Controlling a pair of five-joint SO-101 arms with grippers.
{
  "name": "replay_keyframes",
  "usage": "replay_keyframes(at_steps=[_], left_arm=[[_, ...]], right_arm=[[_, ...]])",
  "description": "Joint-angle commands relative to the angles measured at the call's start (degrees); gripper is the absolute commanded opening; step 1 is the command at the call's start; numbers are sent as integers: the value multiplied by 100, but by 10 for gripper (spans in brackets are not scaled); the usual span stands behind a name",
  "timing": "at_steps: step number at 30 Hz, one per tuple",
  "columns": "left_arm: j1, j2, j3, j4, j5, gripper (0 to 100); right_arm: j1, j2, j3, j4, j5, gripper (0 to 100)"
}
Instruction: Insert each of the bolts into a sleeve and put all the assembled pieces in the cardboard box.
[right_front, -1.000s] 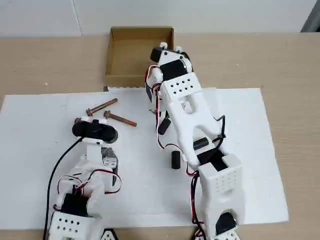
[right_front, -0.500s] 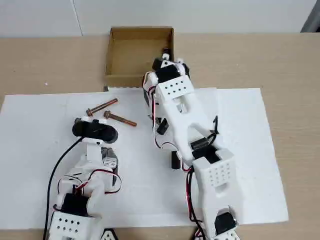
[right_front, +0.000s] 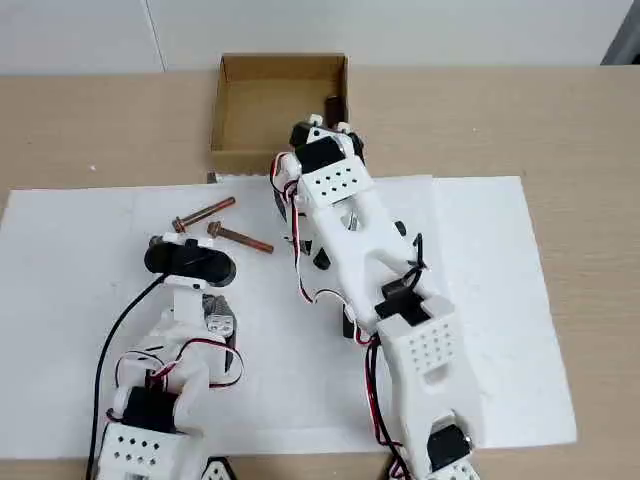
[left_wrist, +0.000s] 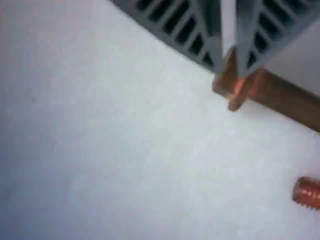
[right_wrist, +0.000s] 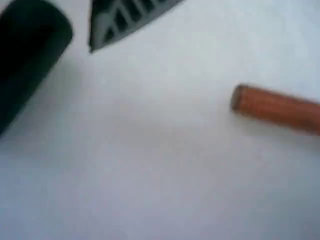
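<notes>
Left gripper beside bolt, head nearest

White sheet, perhaps paper, over table

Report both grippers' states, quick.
Left gripper: cannot tell; it is right by a bolt.
Right gripper: cannot tell.

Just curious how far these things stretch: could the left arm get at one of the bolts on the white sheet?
Probably yes. In its wrist view the left end effector sits right at the head of a bolt lying flat on the white sheet, with nothing between them.
</notes>
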Motion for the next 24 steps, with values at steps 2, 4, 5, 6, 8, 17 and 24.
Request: replay_keyframes(at_steps=[2,4,5,6,8,17,24], left_arm=[[-44,-53,-22,-105,-53,6],[-44,-53,-22,-105,-53,6],[-44,-53,-22,-105,-53,6],[-44,-53,-22,-105,-53,6],[-44,-53,-22,-105,-53,6],[-44,-53,-22,-105,-53,6],[-44,-53,-22,-105,-53,6]], right_arm=[[-31,119,-35,-127,-26,147],[-13,215,-35,-163,-35,147],[-4,259,-35,-163,-35,147],[-4,295,-35,-163,-26,147],[-4,365,-35,-154,-26,143],[-4,347,-35,-101,-18,3],[-40,-40,-308,154,-9,3]])
